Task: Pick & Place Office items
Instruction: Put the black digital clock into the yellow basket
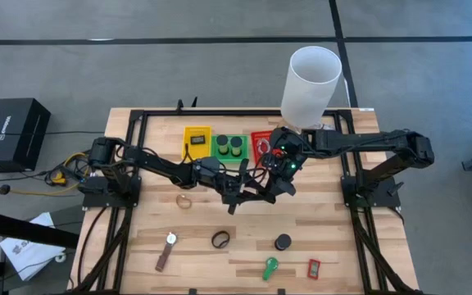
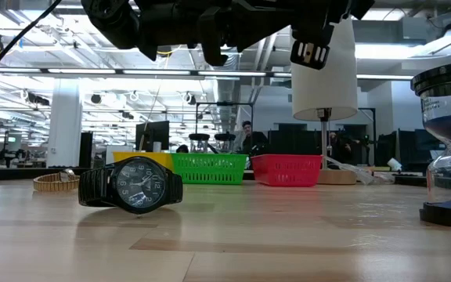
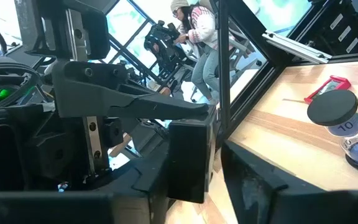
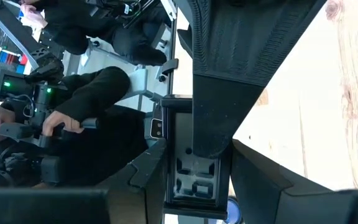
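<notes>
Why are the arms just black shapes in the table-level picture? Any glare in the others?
Low view: bright ceiling lights behind turn the arms into silhouettes; the watch throws a soft shadow on the table. Right wrist view: the table glares white beside the right gripper, shut on a small black display. Left wrist view: bright background behind the left gripper. High view: even light.

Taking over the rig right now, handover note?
Right gripper: shut on black display unit, above table centre.
Left gripper: at the same unit, grip unclear; looks like a handover.
Done: two dark cylinders in green tray; one black item in yellow tray.
Left on the table: ring, brown-strap watch, black watch, dark cylinder, green clip, red rectangle.
</notes>
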